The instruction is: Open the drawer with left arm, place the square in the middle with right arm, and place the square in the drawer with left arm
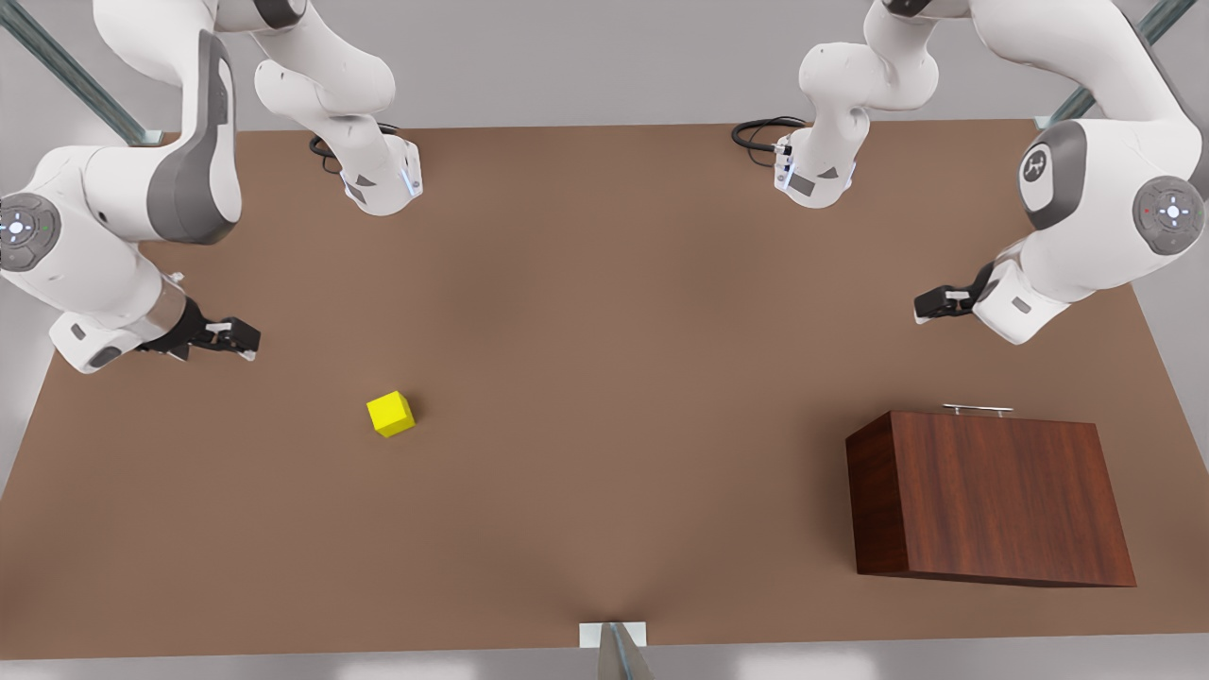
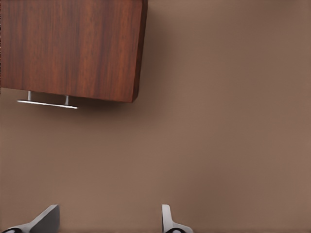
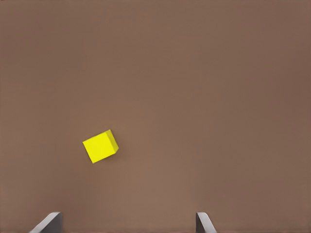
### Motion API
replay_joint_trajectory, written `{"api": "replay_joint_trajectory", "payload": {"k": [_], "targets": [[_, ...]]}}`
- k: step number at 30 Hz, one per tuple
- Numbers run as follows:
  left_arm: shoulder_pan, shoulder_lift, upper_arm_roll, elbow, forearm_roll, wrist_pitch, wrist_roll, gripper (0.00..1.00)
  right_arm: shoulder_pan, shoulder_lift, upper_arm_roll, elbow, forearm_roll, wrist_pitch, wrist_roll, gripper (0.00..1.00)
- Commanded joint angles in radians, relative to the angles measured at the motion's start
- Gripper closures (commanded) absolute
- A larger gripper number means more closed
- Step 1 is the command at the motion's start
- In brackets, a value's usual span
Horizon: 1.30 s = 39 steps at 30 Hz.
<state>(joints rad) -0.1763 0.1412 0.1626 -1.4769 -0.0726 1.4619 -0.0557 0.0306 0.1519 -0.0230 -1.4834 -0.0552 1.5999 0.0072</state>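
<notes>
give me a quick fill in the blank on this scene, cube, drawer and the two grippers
The cube on the table is coloured ____.
The drawer of the wooden cabinet is ____, its handle close against the front.
The left gripper is nearest the ____.
Both grippers, left and right, have their fingers ____ and hold nothing.

Missing words: yellow; shut; cabinet; open

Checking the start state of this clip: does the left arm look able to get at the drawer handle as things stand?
Probably yes. The left gripper hangs open above bare tabletop, on the handle side of the closed drawer, with nothing between them. The yellow square lies far off, near the right gripper.
</notes>
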Motion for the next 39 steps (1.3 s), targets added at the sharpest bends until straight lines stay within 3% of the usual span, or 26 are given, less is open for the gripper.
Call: {"api": "replay_joint_trajectory", "payload": {"k": [1,4,5,6,11,16,22,34,36,39], "targets": [[-0.003,0.000,-0.001,0.000,0.016,0.000,0.002,0.00,-0.001,0.000,0.000,0.000,0.000,0.002,0.000,0.00],[0.003,-0.041,0.035,-0.201,0.028,0.059,-0.150,0.00,-0.003,0.001,0.000,-0.003,0.002,-0.005,-0.009,0.00],[0.003,-0.097,0.063,-0.394,0.027,0.287,-0.586,0.00,-0.003,0.003,0.000,-0.003,0.005,-0.006,-0.016,0.00],[0.003,-0.120,0.100,-0.485,0.028,0.420,-0.940,0.00,0.000,0.015,0.001,-0.009,0.006,-0.029,-0.039,0.00],[0.014,-0.153,0.190,-0.721,0.057,0.798,-1.172,0.00,0.035,0.054,0.021,-0.224,0.006,0.267,-0.044,0.00],[0.020,-0.170,0.187,-0.870,0.060,1.069,-1.170,0.00,0.037,0.061,0.092,-0.465,0.011,0.492,-0.038,0.00],[0.018,-0.166,0.170,-0.904,0.112,1.117,-1.167,0.00,0.020,0.158,0.103,-0.483,0.057,0.637,-0.036,0.00],[0.061,-0.135,0.176,-0.910,0.114,1.183,-1.167,0.00,0.058,0.242,0.118,-0.515,0.055,0.698,0.017,0.00],[0.061,-0.120,0.181,-0.881,0.114,1.144,-1.164,0.00,0.051,0.259,0.118,-0.520,0.055,0.742,0.017,0.00],[0.098,-0.112,0.184,-0.718,0.116,0.885,-0.995,0.00,0.058,0.273,0.118,-0.523,0.054,0.779,0.007,0.00]]}}
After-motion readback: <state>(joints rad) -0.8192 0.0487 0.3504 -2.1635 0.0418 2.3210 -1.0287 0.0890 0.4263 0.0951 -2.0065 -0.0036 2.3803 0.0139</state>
